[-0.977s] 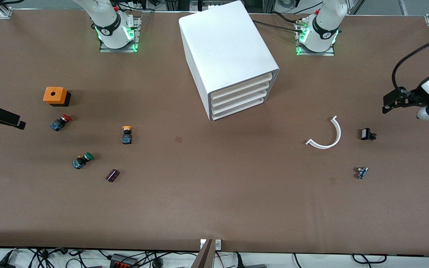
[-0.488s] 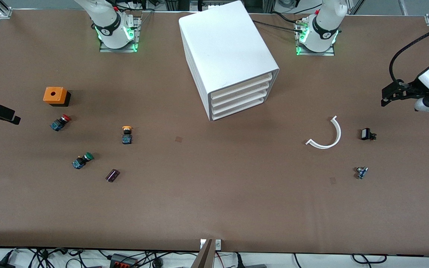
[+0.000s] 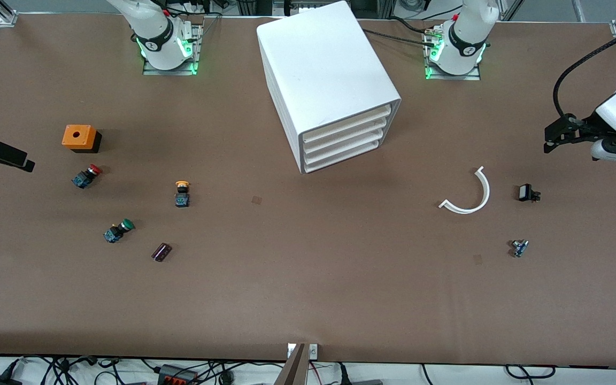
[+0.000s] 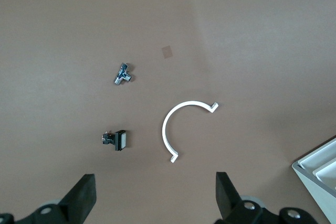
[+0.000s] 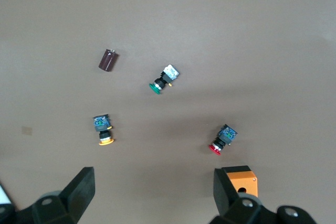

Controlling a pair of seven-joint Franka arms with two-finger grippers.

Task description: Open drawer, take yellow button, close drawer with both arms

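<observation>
You've got the right gripper (image 3: 19, 162) up over the counter (image 3: 308, 299) edge at the right arm's end, jaws spread wide, nothing in them; its fingers (image 5: 81, 187) frame the parts below in the right wrist view.

Taking the cabinet (image 3: 329, 80) as the landmark: toward the right arm's end from it you see the orange box (image 3: 77, 137) with a hole in its top. The red-capped button (image 3: 86, 176) lies just beside that box, nearer the front camera. The green-capped button (image 3: 118, 230) is nearer the camera again, and the dark cylinder (image 3: 161, 252) lies near it. The button (image 3: 182, 193), yellow-orange cap and dark body, lies on the counter between that cluster and the cabinet, nearer the camera than the cabinet front, touching nothing.

The cabinet sits between the two arm bases. The drawer (image 3: 348, 125) is the top one of four fronts, and all four look pushed in.

Toward the left arm's end from the cabinet: the white curved piece (image 3: 447, 205), then the small black part (image 3: 527, 193) beside it, and the small metal fitting (image 3: 519, 247) nearer the camera than both.

The left gripper (image 3: 554, 140) hangs over the counter near the left arm's end, above the small black part, jaws wide, holding nothing; fingers (image 4: 84, 195) are visible in the left wrist view.
</observation>
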